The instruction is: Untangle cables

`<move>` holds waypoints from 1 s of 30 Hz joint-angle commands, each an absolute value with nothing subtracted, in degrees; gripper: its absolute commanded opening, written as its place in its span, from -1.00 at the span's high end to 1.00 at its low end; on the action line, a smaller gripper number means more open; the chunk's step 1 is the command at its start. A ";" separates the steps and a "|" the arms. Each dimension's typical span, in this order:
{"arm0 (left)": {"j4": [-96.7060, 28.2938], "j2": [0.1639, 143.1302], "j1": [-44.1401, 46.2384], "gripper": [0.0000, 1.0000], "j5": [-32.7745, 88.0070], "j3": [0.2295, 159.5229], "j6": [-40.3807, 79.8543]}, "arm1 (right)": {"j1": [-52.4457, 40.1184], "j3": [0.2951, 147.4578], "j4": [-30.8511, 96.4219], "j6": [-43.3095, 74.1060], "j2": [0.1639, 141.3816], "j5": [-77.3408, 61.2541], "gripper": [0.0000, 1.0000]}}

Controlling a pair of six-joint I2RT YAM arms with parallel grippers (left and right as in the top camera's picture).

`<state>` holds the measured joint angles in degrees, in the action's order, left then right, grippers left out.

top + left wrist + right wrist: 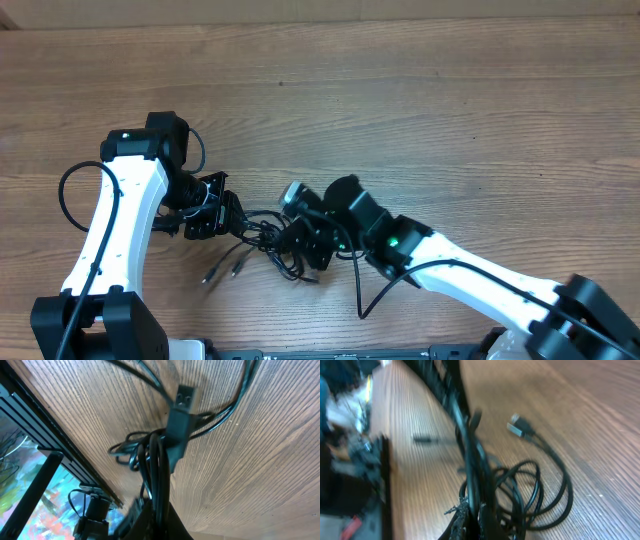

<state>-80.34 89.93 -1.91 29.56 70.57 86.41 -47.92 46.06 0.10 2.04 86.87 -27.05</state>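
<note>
The cables (258, 236) are thin black cords bunched above the wood table between my two grippers, and two plug ends (222, 268) trail toward the front edge. My left gripper (226, 214) holds the bundle's left side. In the left wrist view it (160, 521) is shut on several strands, with a black plug (182, 401) and small loops (128, 453) beyond it. My right gripper (292, 240) holds the right side. In the right wrist view it (477, 518) is shut on strands running up and away. Loose loops (542, 495) and a silver-tipped plug (516, 425) lie to its right.
Each arm's own thicker black cable loops out beside it, the left arm's (64, 192) on the left and the right arm's (364, 292) near the front. A black rail (48, 435) runs along the table's front edge. Bare wood tabletop (420, 90) stretches behind the bundle.
</note>
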 commanded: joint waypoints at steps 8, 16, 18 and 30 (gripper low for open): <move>-80.79 90.35 -1.93 0.91 27.68 71.35 87.02 | -39.55 46.96 -0.27 10.94 70.91 -33.08 0.92; -81.45 90.35 -1.85 0.92 27.18 71.35 86.98 | -39.55 46.96 -4.80 16.75 69.76 -32.95 0.92; -82.04 90.35 -1.85 0.92 26.87 71.35 86.89 | -39.55 46.96 -5.06 16.75 69.76 -30.89 0.92; -82.70 90.35 -1.85 0.92 27.05 71.35 78.28 | -39.55 46.96 8.78 16.73 69.89 -18.44 -0.34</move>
<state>-82.48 89.93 -1.87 27.16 70.57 83.33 -39.75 46.09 7.60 16.56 71.11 -21.71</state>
